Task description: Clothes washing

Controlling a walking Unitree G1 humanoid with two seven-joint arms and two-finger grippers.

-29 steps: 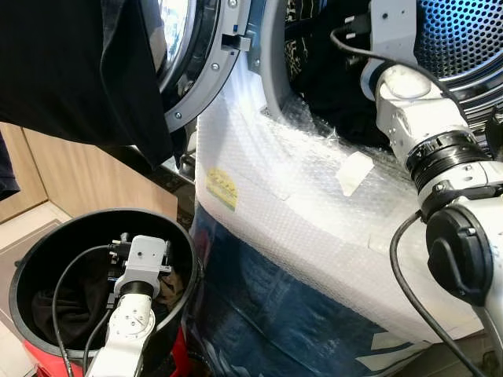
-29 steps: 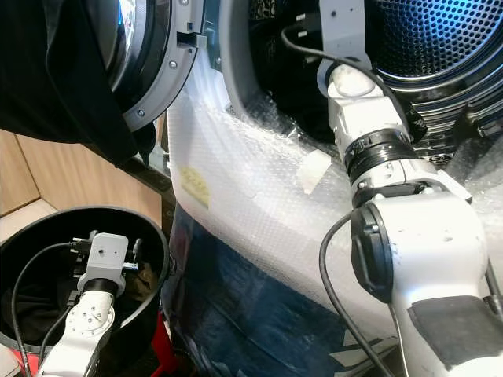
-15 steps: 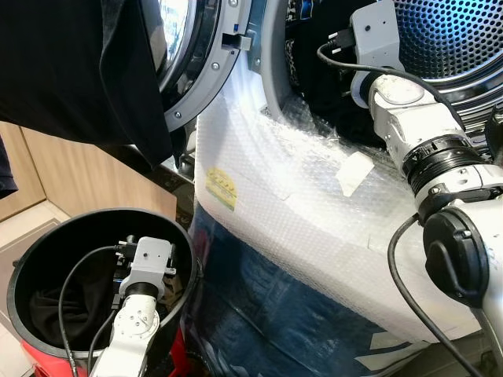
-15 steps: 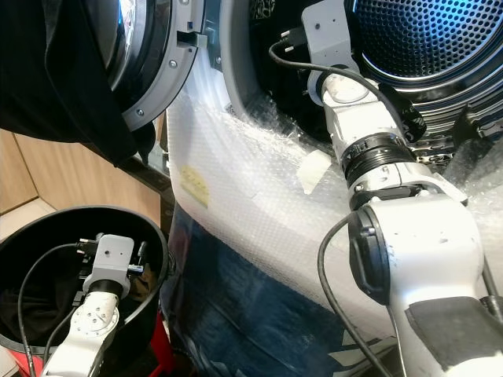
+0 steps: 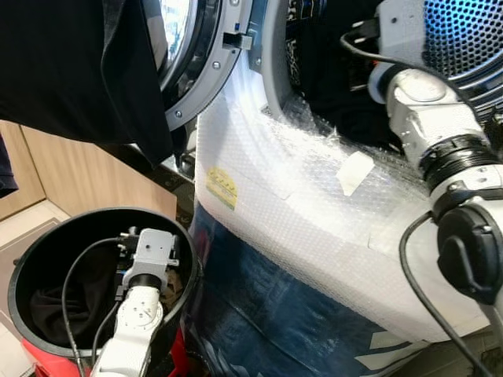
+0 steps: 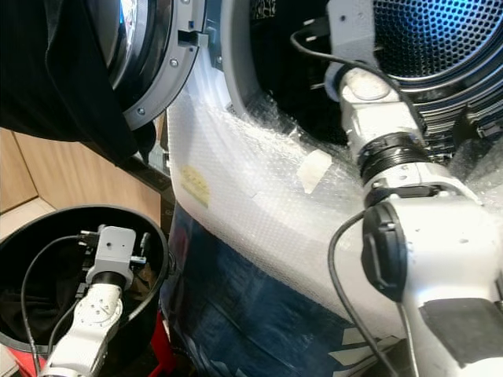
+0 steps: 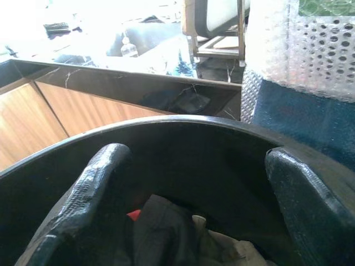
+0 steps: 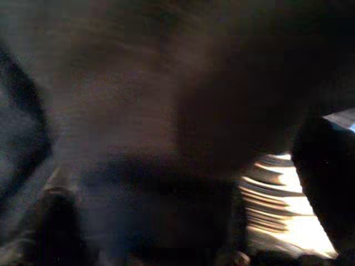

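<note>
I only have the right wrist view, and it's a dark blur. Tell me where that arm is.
Observer: The right arm reaches into the washer, above dark clothes lying in its mouth.
Operator: Now give me the left gripper.
Observer: The left gripper is inside the black bin, jaws open, over laundry.
Operator: Report the door.
Observer: The door is swung open, with a black garment draped over it.

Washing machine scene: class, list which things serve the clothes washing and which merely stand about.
Serving the job:
washing machine drum
dark clothes at its mouth
black laundry basket
left tool
right arm

Standing about:
wooden cabinet
yellow sticker
</note>
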